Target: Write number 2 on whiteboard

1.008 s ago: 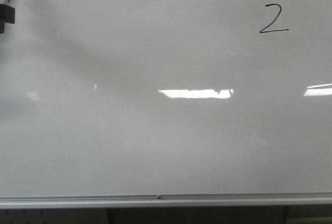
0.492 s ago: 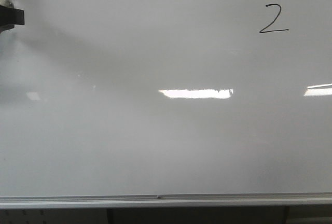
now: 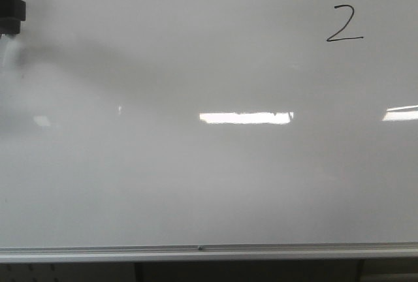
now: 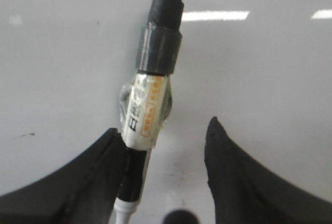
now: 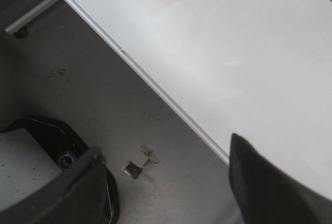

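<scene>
Glossy whiteboard [image 3: 209, 177] fills my front view — the number 2 [image 3: 344, 23] sits upper right. My left gripper [image 4: 165, 146] has its jaws spread, the marker [image 4: 150, 99] against one finger: light, slick, best pinched mid-barrel. Right gripper [image 5: 166, 177] — jaws wide, empty.

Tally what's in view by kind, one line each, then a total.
Whiteboard: 1
Handwritten number 2: 1
Marker: 1
Grippers: 2, left gripper and right gripper
Total: 5
</scene>
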`<move>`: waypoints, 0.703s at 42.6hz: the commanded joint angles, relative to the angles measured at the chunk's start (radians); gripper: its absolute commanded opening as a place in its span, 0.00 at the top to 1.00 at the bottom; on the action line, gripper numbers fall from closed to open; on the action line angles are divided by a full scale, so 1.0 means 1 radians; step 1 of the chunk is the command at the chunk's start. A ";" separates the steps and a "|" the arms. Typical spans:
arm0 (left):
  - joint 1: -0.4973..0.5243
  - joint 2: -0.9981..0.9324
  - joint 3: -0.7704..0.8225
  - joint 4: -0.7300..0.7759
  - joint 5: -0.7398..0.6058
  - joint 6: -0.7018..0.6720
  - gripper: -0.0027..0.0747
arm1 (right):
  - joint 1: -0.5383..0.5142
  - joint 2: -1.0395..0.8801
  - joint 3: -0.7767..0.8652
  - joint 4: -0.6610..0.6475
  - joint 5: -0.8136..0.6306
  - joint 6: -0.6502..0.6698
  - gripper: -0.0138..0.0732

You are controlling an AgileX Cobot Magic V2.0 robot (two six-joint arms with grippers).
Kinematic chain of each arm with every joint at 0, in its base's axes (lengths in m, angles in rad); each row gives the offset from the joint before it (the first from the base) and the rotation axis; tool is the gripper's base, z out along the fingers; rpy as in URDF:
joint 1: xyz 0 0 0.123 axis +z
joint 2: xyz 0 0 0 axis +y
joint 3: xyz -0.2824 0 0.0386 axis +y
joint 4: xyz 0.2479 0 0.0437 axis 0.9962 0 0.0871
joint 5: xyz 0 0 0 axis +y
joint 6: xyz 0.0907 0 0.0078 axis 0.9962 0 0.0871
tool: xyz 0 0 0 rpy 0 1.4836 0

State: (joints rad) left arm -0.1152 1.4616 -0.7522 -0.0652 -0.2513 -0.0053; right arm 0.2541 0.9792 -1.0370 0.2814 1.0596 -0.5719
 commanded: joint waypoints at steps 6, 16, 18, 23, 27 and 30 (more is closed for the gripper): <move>0.002 -0.157 -0.108 0.058 0.204 -0.003 0.50 | -0.008 -0.042 -0.038 -0.017 0.001 0.093 0.24; 0.002 -0.339 -0.189 0.106 0.608 -0.003 0.50 | -0.008 -0.148 -0.038 -0.200 0.042 0.411 0.28; 0.002 -0.369 -0.206 0.106 0.690 -0.003 0.50 | -0.008 -0.173 -0.038 -0.204 0.056 0.435 0.29; 0.002 -0.451 -0.241 0.106 0.917 -0.003 0.50 | -0.008 -0.247 -0.027 -0.204 0.066 0.486 0.31; 0.002 -0.516 -0.247 0.106 1.013 -0.003 0.50 | -0.008 -0.302 -0.008 -0.204 0.066 0.524 0.31; 0.002 -0.564 -0.244 0.098 1.084 -0.003 0.51 | -0.008 -0.339 0.013 -0.206 0.066 0.542 0.31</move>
State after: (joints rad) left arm -0.1152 0.9574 -0.9634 0.0367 0.8025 -0.0053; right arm 0.2541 0.6724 -1.0219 0.0886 1.1702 -0.0589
